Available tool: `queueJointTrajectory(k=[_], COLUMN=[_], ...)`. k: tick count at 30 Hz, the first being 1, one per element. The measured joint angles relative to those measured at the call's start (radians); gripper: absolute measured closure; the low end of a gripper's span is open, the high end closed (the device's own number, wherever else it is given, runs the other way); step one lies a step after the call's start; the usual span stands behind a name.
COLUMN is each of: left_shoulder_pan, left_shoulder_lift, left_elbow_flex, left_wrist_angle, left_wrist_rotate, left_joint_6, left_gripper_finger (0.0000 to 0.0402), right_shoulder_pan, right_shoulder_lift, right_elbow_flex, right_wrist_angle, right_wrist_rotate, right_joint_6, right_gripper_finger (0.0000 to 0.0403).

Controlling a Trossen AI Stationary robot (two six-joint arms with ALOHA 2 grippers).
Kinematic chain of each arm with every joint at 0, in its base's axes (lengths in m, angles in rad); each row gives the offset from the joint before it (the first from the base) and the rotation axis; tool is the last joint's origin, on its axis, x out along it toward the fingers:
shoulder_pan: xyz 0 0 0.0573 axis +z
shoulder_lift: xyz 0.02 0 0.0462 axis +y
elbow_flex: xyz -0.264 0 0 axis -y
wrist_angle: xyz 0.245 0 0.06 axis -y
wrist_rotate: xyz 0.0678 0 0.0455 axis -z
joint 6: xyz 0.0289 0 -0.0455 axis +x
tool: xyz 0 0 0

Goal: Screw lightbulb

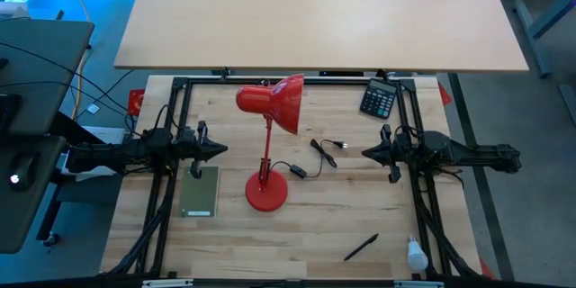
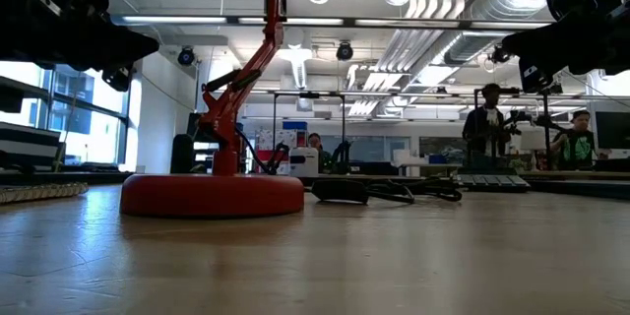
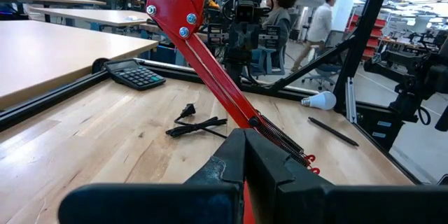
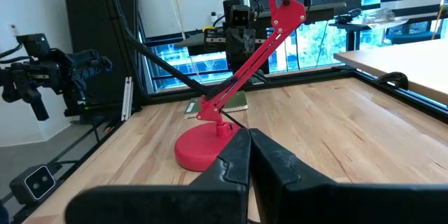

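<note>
Lightbulb (image 1: 415,254) position: lying on its side at the near right corner of the desk (image 1: 342,207), just beside the right frame rail, untouched by either arm. A black pen (image 1: 361,247) lies near it, toward the desk's middle, also close to the near edge.

Farther in, the red desk lamp (image 1: 267,144) stands at mid-desk on its round base, with the shade tipped toward the far edge. A green notebook (image 1: 201,192) lies flat beside the base, toward the left edge. A black power cord (image 1: 324,154) with its plug lies on the other side of the lamp stem.

Both arms hang level at mid-depth. The left gripper (image 1: 216,149) sits above the left part of the desk, pointing at the lamp; its jaws are fully closed and hold nothing. The right gripper (image 1: 367,153) mirrors it from the right side, jaws likewise fully closed and empty.

A calculator (image 1: 379,99) rests at the far right corner.
</note>
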Motion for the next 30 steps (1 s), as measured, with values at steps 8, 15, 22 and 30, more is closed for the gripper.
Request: queueJointTrajectory(k=[8,15,22,30], left_shoulder_pan=[0.000,0.000,0.000,0.000], left_shoulder_lift=[0.000,0.000,0.000,0.000], left_elbow_flex=[0.000,0.000,0.000,0.000], left_wrist_angle=[0.000,0.000,0.000,0.000], left_wrist_rotate=[0.000,0.000,0.000,0.000], left_joint_6=[0.000,0.000,0.000,0.000], left_gripper_finger=[0.0401,0.0401,0.0401,0.0401], right_shoulder_pan=[0.000,-0.004,-0.010,-0.009], right_shoulder_lift=[0.000,0.003,0.062,0.416], right_elbow_flex=[0.000,0.000,0.140,0.500], right_wrist_angle=[0.000,0.514,0.674,0.469], right_wrist_rotate=[0.000,0.304,0.595,0.120], right_joint_6=[0.000,0.195,0.519,0.372], right_gripper_finger=[0.0402,0.0402,0.0402,0.0402])
